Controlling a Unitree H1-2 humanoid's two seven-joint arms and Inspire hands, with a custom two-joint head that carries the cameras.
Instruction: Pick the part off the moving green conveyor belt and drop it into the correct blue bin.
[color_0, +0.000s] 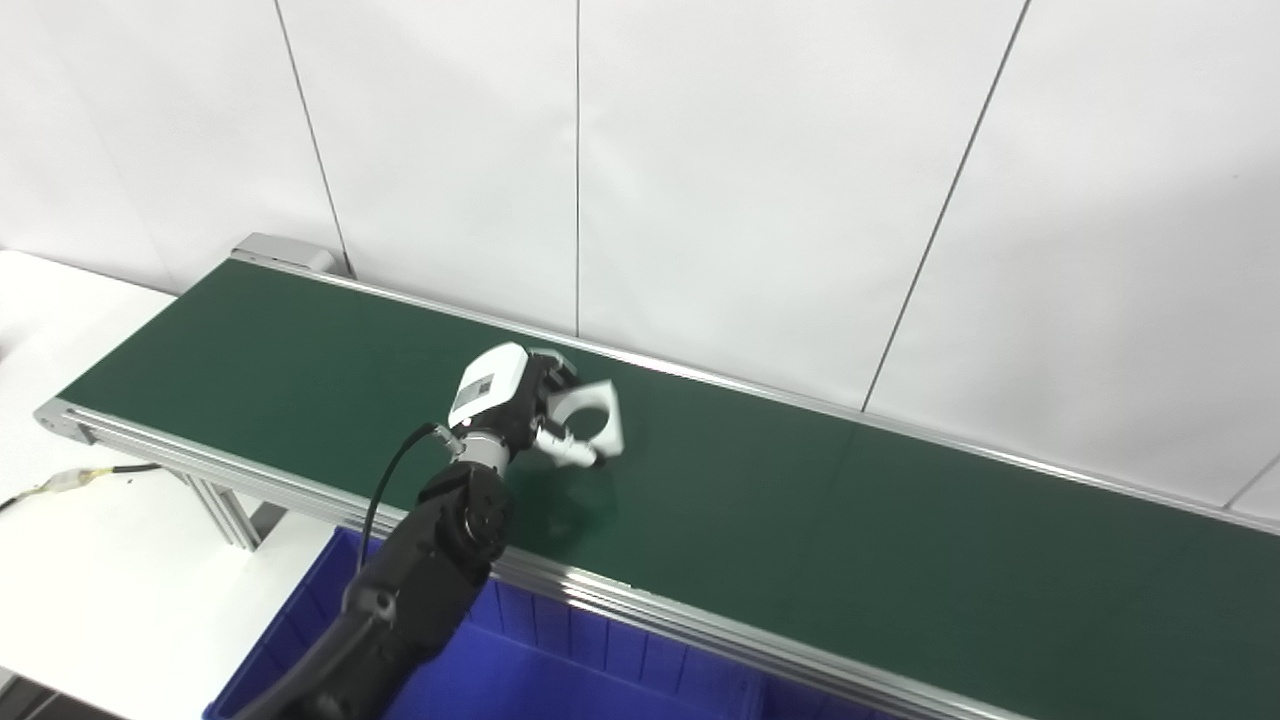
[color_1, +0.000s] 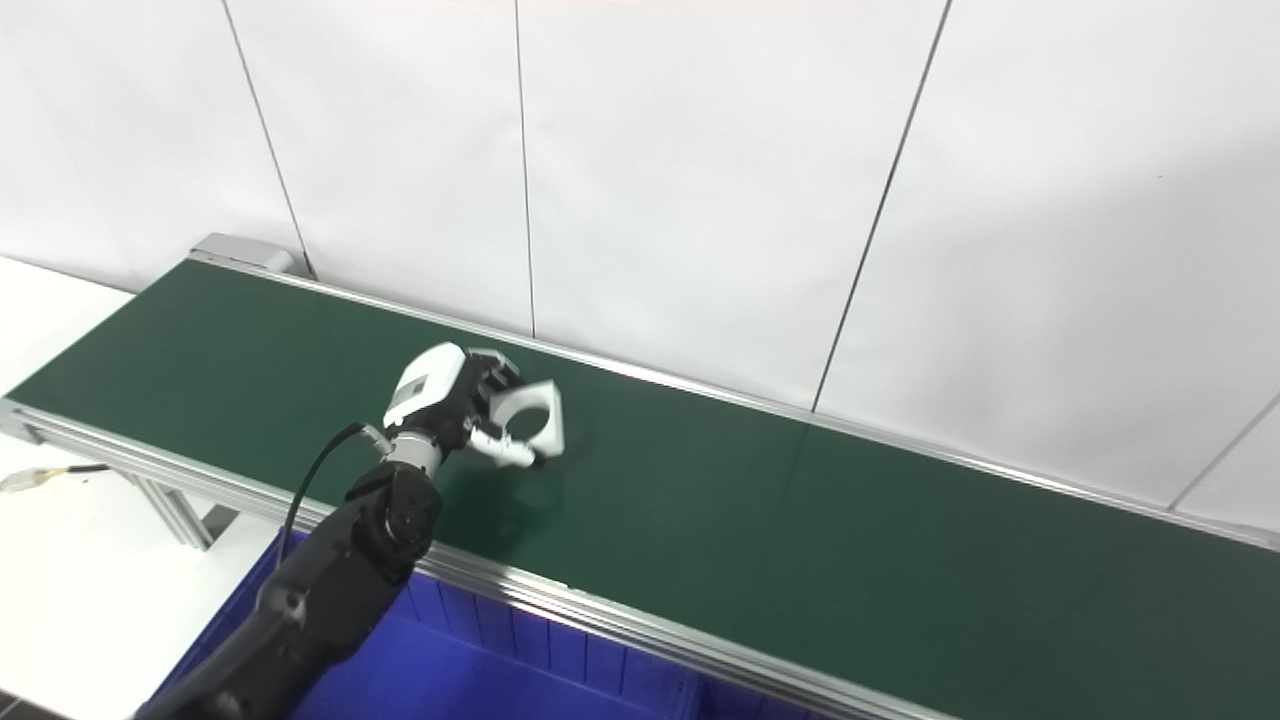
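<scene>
My left hand (color_0: 512, 398) reaches out over the green conveyor belt (color_0: 900, 540) near its middle. Its fingers are closed on a white part (color_0: 592, 412) with a round hole; the thumb lies under the part. The part is tilted up, and a shadow lies on the belt below the hand. The hand (color_1: 452, 392) and the part (color_1: 535, 410) also show in the right eye view. A blue bin (color_0: 560, 670) sits below the belt's near rail, under my left forearm. My right hand is out of view.
The belt runs from the far left to the near right, with silver rails (color_0: 640, 605) on both sides. A white panelled wall (color_0: 750, 180) stands right behind it. A white table (color_0: 100, 580) with a cable (color_0: 80, 478) lies to the left.
</scene>
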